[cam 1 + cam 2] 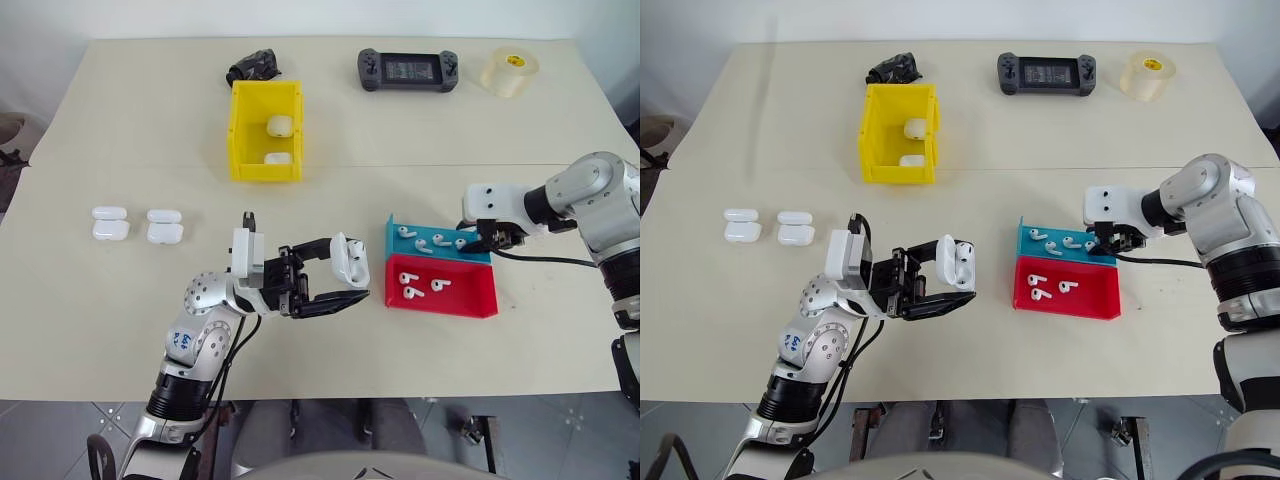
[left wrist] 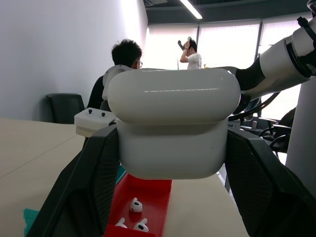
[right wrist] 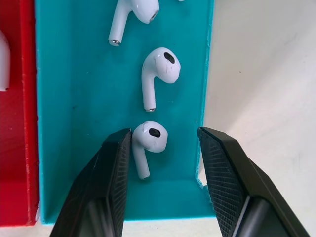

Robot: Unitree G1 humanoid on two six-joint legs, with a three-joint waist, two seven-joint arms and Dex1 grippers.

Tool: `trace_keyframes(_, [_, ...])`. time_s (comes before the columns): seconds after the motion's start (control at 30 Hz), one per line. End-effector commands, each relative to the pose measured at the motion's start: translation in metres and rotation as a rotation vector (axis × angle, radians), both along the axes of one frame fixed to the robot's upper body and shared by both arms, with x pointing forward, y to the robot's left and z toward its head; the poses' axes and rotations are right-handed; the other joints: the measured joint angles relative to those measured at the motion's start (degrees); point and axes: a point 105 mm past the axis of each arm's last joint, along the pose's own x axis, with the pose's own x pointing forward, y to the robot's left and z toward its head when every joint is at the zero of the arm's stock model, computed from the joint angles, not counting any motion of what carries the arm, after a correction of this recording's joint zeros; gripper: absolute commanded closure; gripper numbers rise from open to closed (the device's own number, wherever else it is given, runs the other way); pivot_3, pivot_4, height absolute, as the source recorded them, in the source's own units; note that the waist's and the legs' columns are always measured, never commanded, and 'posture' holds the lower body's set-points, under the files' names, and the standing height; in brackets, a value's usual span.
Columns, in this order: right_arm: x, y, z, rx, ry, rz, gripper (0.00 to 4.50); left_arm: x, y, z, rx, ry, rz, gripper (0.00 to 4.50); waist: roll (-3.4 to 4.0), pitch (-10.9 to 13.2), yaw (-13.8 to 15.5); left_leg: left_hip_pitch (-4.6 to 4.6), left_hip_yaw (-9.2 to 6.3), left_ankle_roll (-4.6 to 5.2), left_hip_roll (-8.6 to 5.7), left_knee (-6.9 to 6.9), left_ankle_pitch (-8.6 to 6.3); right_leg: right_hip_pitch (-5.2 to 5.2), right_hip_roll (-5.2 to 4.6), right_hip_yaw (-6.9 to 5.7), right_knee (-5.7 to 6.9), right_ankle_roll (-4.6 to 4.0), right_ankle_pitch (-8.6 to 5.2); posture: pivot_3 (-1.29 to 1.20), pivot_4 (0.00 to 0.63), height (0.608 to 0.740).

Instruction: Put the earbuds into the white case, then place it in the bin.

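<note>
A pale beige worktop (image 1: 120, 300) carries everything. At its far edge lie a black bundle (image 1: 252, 67), a dark game controller (image 1: 408, 70) and a clear tape roll (image 1: 509, 71). Just in front of the bundle stands the yellow bin (image 1: 240, 130). On the left side, two white cases (image 1: 110, 224) (image 1: 164, 227) sit beside each other. Right of centre, a blue tray (image 1: 392, 236) and a red tray (image 1: 470, 295) lie touching, the blue one farther away.

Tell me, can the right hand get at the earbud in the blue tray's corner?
Probably yes: the right hand already straddles that earbud with its fingers apart, and nothing lies between them except the blue tray floor.
</note>
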Motion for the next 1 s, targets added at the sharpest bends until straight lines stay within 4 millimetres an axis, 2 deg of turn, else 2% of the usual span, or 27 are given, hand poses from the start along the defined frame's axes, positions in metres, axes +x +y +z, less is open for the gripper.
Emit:
trace_keyframes(0.03, [0.0005,-0.0007,0.0073,0.002,-0.014,0.007,2.28,-0.0047,-0.0022,0.0111,-0.013,-0.06,-0.011,1.7,0.0,0.0,0.01,0.0,0.04,0.0,0.0,0.0,0.0,0.0,0.0,0.0,0.0,0.0,0.0,0.0,0.15,0.74])
trace_keyframes(0.13, [0.0014,0.0008,0.0067,0.005,-0.026,0.018,2.28,-0.0042,-0.0021,0.0114,-0.012,-0.062,-0.01,1.7,0.0,0.0,0.0,0.0,0.06,0.0,0.01,0.0,0.0,0.0,0.0,0.0,0.0,0.0,0.0,0.0,0.15,0.74])
trace_keyframes(0.27, [0.0011,0.002,0.0034,0.009,-0.017,0.016,3.06,-0.0033,-0.0014,0.0119,-0.011,-0.064,-0.007,1.7,0.0,0.0,-0.07,0.01,0.08,0.0,0.01,0.0,0.0,0.0,0.0,0.0,0.0,0.0,0.0,0.0,0.15,0.74])
trace_keyframes(0.63, [0.0004,0.0022,-0.0008,0.011,-0.01,0.009,3.06,-0.0019,0.0004,0.0133,-0.002,-0.071,-0.004,1.7,0.0,0.0,-0.07,0.02,0.09,-0.01,0.01,0.01,0.0,0.0,0.0,0.01,0.02,0.0,0.0,0.0,0.15,0.74])
trace_keyframes(0.73, [-0.0003,0.001,-0.0023,0.009,-0.006,0.002,3.61,-0.0018,0.0003,0.0134,-0.001,-0.071,-0.006,1.7,0.0,0.0,-0.06,0.02,0.09,-0.01,0.01,0.01,0.0,0.01,0.0,0.0,0.02,0.0,0.0,0.0,0.15,0.74])
trace_keyframes(1.0, [-0.001,0.004,0.0048,0.021,-0.02,0.001,3.61,-0.0013,0.0002,0.0133,-0.002,-0.068,-0.008,1.7,0.0,0.0,-0.03,0.02,0.08,-0.01,0.02,0.02,0.0,0.01,0.0,0.01,0.03,0.0,0.0,0.0,0.15,0.74])
